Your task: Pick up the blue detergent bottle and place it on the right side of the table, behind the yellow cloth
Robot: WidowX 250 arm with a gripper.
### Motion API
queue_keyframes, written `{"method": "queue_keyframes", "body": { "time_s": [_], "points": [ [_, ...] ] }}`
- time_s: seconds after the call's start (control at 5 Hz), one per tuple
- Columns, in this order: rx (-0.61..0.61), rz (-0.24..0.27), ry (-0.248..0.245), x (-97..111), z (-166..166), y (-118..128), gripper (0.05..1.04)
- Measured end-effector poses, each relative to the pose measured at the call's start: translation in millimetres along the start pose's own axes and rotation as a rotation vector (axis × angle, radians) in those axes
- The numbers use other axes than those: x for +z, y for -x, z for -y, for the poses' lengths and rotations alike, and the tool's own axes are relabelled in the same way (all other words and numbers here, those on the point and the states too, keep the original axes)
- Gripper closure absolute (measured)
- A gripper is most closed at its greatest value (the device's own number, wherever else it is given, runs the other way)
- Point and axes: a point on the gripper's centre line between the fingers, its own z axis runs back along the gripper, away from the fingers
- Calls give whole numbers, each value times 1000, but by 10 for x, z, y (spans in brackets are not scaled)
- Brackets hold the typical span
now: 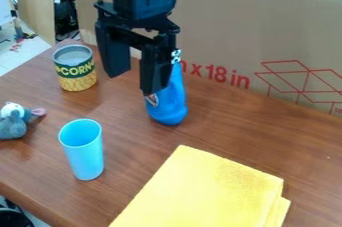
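1 blue object (169,108) partly behind open hand (134,83), yellow cloth (207,188) cropped

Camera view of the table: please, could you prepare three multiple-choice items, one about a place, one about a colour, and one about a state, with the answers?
1. Where is the blue bottle?
A) Inside the cup
B) Partly behind the end effector
C) On top of the can

2. What colour is the folded cloth?
A) Red
B) Green
C) Yellow

3. How are the end effector's fingers?
A) Apart
B) Pressed together
C) Closed around the can

Key:
1. B: one finger covers part of the bottle.
2. C: its whole visible surface is yellow.
3. A: a clear gap shows between them.
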Motion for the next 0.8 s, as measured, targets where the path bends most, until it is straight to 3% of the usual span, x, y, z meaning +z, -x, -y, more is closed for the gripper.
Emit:
{"method": "queue_keyframes", "body": {
  "time_s": [0.2,0.6,0.8],
  "points": [
    [-1,-22,2,-52,-1,-8,83],
    [-38,70,-35,202,-94,-427,83],
    [-44,75,-81,243,-188,-593,83]
  ]
}}
